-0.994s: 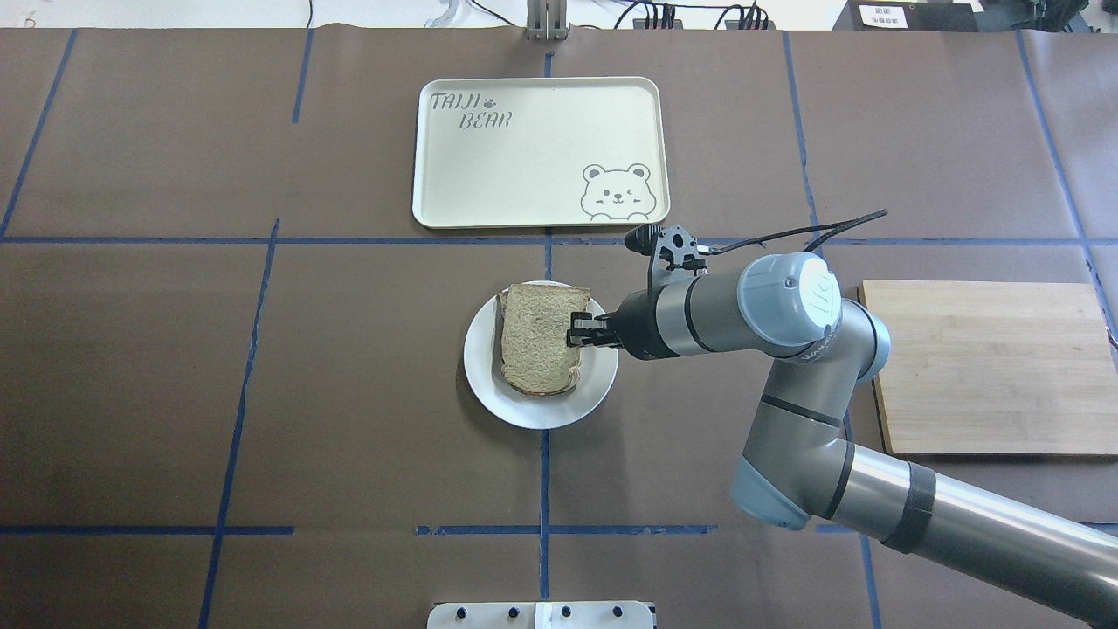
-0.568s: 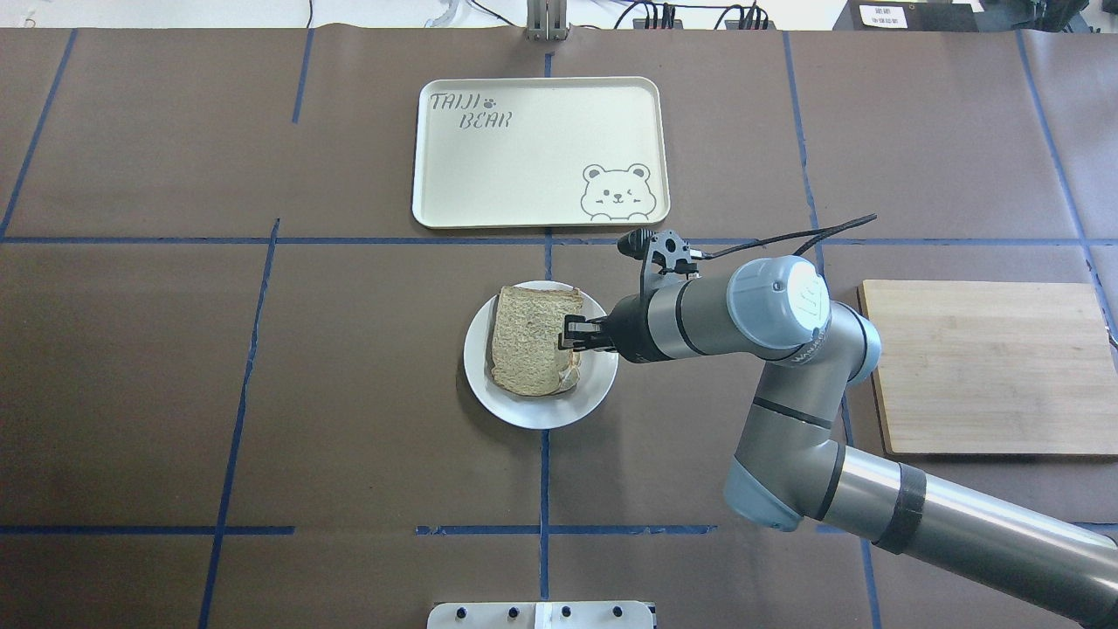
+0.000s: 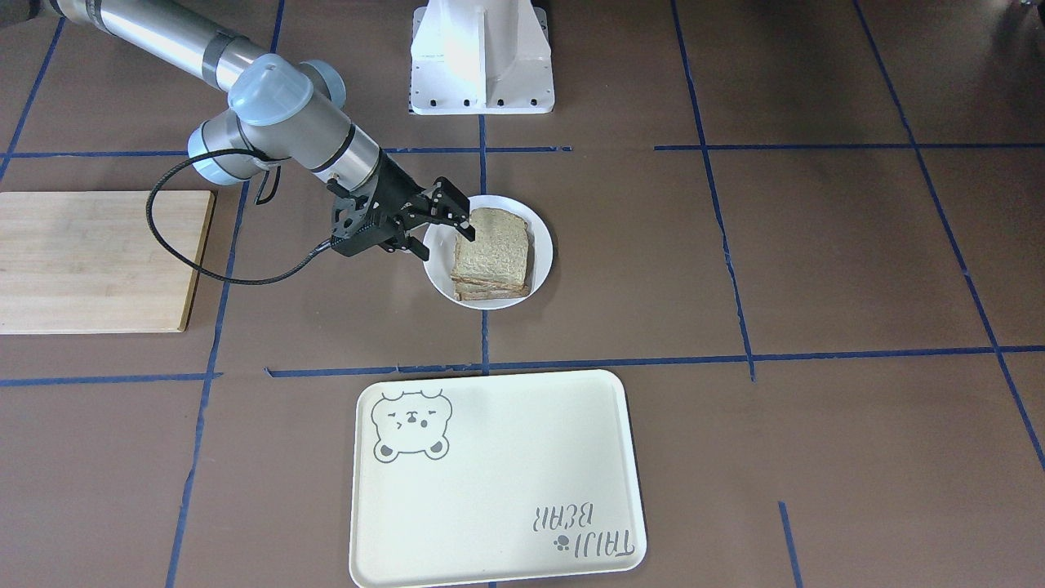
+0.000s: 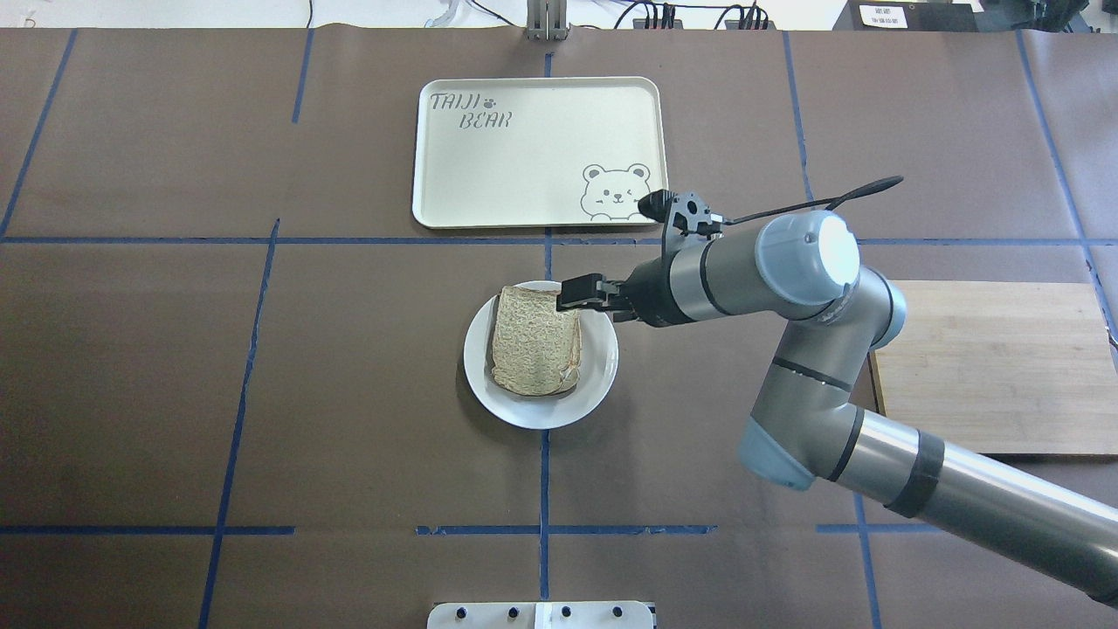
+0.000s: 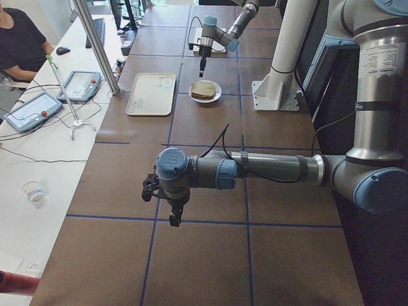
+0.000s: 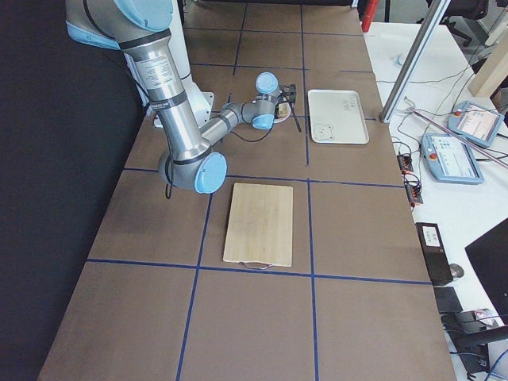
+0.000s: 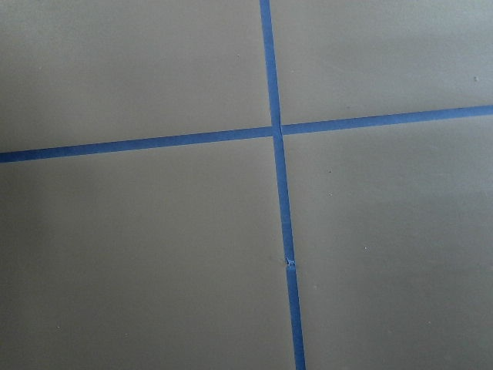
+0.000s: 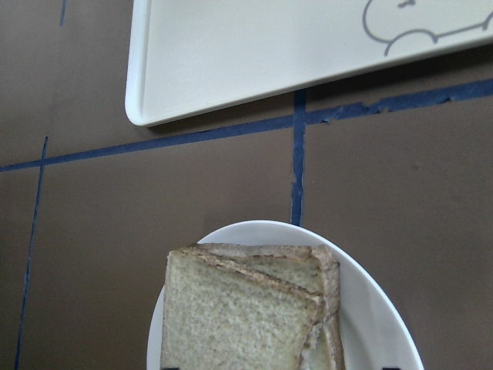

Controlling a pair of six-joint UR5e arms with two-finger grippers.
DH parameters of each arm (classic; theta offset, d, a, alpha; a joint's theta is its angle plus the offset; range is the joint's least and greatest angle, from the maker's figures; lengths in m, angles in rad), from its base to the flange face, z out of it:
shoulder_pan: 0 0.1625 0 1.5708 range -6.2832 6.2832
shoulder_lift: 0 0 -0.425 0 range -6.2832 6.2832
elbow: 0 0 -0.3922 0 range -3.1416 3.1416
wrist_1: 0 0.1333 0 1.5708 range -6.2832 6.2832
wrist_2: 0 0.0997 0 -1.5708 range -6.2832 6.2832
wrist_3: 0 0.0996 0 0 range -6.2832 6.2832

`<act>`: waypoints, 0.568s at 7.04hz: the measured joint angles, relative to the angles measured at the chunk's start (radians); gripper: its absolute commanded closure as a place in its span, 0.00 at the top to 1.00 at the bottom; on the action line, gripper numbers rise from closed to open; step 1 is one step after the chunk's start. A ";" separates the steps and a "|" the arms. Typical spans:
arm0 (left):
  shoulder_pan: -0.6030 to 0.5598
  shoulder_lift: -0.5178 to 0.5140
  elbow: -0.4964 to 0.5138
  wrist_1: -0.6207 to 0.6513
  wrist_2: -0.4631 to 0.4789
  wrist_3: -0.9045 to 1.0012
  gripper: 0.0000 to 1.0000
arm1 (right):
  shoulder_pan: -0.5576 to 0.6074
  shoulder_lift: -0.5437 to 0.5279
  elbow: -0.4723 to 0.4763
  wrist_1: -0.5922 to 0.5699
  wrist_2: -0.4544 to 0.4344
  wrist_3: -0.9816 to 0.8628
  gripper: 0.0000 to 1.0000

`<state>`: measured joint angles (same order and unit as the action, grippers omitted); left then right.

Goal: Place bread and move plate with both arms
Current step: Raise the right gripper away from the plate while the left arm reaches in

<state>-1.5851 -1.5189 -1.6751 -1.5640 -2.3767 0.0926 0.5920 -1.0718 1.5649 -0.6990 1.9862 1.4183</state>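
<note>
The bread (image 4: 534,339) is a light brown slice lying flat on top of other slices on the small white plate (image 4: 524,416). My right gripper (image 4: 568,297) is open and empty. It hovers over the plate's far right rim, just off the bread's corner. In the front view it (image 3: 462,219) stands beside the bread (image 3: 492,255) and the plate (image 3: 437,273). The right wrist view looks down on the bread (image 8: 239,308) and the plate (image 8: 370,308). My left gripper (image 5: 172,220) shows only in the exterior left view, far from the plate, and I cannot tell whether it is open.
A cream tray with a bear drawing (image 4: 524,148) lies beyond the plate, but nearer than the plate in the front view (image 3: 490,482). A wooden cutting board (image 4: 987,367) lies to the right, partly under my right arm. Blue tape lines cross the brown table.
My right gripper has let go of the bread, opened and drawn back toward the plate's far right rim. The slice, held tilted before, now lies flat on the stack.
</note>
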 measured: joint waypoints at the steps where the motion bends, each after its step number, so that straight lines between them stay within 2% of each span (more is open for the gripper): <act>1: 0.015 -0.002 -0.006 -0.017 -0.020 -0.004 1.00 | 0.072 -0.004 0.003 -0.021 0.086 -0.001 1.00; 2: 0.046 -0.005 -0.013 -0.071 -0.067 -0.054 1.00 | 0.155 -0.012 0.008 -0.065 0.151 -0.005 1.00; 3: 0.089 -0.008 -0.023 -0.180 -0.101 -0.184 1.00 | 0.229 -0.021 0.014 -0.122 0.180 -0.024 1.00; 4: 0.156 -0.014 -0.029 -0.345 -0.111 -0.381 1.00 | 0.294 -0.028 0.019 -0.189 0.190 -0.089 1.00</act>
<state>-1.4294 -1.5325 -1.7043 -1.9089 -2.4877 -0.2887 0.8857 -1.0996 1.5840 -0.8876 2.1761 1.3290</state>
